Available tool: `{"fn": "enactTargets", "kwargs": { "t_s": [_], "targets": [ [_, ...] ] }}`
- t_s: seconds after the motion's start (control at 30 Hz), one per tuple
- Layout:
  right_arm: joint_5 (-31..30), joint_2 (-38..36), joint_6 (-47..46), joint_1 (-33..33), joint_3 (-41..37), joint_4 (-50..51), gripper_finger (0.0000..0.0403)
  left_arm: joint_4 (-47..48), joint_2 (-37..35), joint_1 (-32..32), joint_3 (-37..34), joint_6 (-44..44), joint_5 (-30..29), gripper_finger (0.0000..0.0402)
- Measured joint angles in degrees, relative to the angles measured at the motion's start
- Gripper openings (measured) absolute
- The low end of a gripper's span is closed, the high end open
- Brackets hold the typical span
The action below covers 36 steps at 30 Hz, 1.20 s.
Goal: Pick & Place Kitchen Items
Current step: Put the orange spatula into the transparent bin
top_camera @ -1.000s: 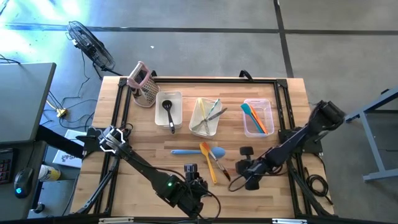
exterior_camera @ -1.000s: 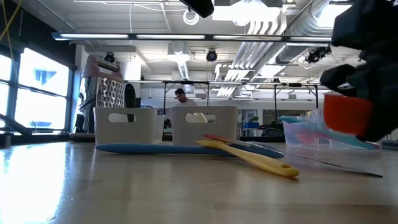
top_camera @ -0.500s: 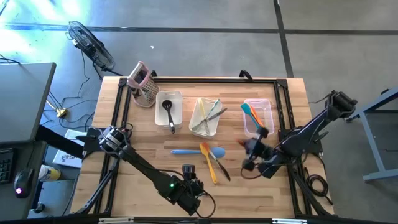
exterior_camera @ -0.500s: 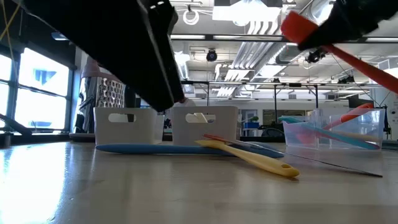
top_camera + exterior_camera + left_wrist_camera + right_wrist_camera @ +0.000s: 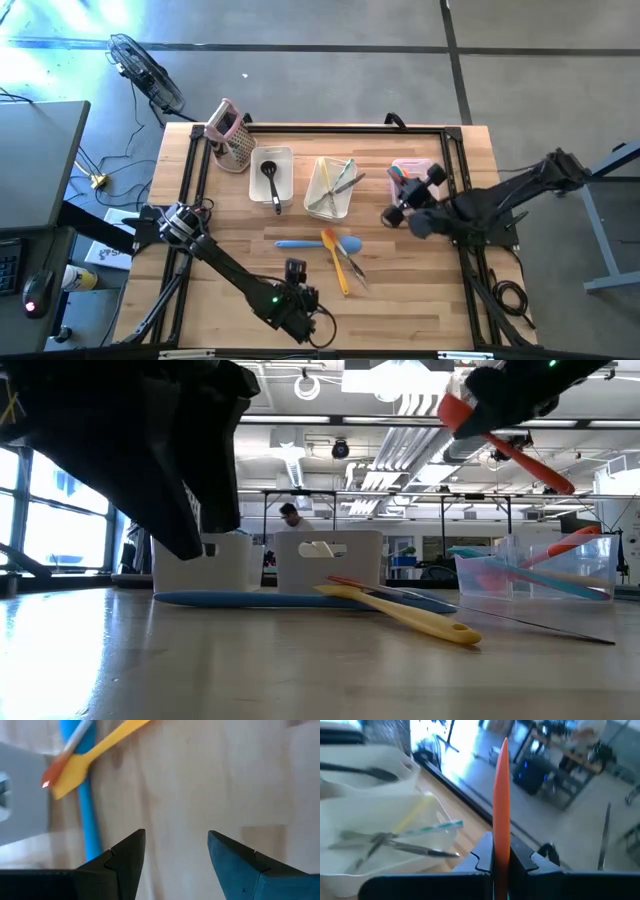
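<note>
My right gripper [image 5: 398, 212] hangs above the table beside the right clear bin [image 5: 432, 200], shut on a red-orange spatula [image 5: 505, 445]. That bin holds blue and orange spatulas. A blue spatula [image 5: 305, 243], a yellow spatula [image 5: 336, 262] and a small knife [image 5: 355, 270] lie flat on the wood at mid-table. My left gripper [image 5: 294, 271] hovers open just above bare wood near the front edge, short of the blue spatula's handle [image 5: 88, 820] and the yellow spatula [image 5: 95, 755]. A black ladle [image 5: 272, 180] lies in the left bin, crossed utensils [image 5: 338, 185] in the middle one. My right gripper pinches the red-orange spatula [image 5: 500, 827] between its two fingers, thin edge toward the camera. The fingers reach nearly level from the table's right side. A long stretch [image 5: 502, 770] sticks out past the fingertips. The spatula is tilted and clear of the table.
A metal box grater with a pink handle [image 5: 230, 135] stands at the far left corner. Two white bins and a clear one sit in a row along the far half. Bare wood lies along the front edge and the left side. A person [image 5: 290, 515] shows far behind the table.
My right gripper has risen and swung from near the table's front centre toward the right bin, tipping from pointing down to nearly level, carrying the red-orange spatula up with it. My left gripper has come down toward the wood near the front edge, still open.
</note>
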<state>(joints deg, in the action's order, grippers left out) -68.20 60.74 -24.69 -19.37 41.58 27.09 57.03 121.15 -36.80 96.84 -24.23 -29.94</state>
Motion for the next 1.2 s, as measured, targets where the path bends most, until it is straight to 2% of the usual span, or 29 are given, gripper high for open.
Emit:
{"fn": "enactTargets", "kwargs": {
  "t_s": [0.27,0.37,0.47,0.6,0.9,1.03,1.2],
  "targets": [
    [13.9,0.2,-7.8,15.8,0.0,10.9,0.0009,4.9,-1.1,0.0,0.0,-0.9,-6.8,0.0209],
    [20.9,0.2,-9.1,20.4,0.0,14.1,0.0009,7.4,-1.1,0.0,0.0,-2.7,-8.8,0.0209],
    [27.4,0.2,-9.6,23.4,0.0,15.9,0.0009,9.5,-1.1,0.0,0.0,-4.6,-10.4,0.0209],
    [33.0,0.5,-9.6,25.4,0.0,16.8,0.0009,12.2,-1.1,0.1,0.0,-6.4,-12.4,0.0209],
    [38.6,4.6,-8.3,29.9,-0.1,19.5,0.0009,16.9,-2.7,0.0,0.0,-10.6,-13.9,0.0209],
    [42.4,7.6,-7.1,32.4,-0.3,19.1,0.0009,16.9,-2.7,0.0,0.0,-10.6,-13.8,0.0209],
    [44.1,11.0,-6.6,35.1,-0.3,18.9,0.0009,16.8,-2.7,0.0,0.0,-10.6,-13.8,0.0209]
  ]
}}
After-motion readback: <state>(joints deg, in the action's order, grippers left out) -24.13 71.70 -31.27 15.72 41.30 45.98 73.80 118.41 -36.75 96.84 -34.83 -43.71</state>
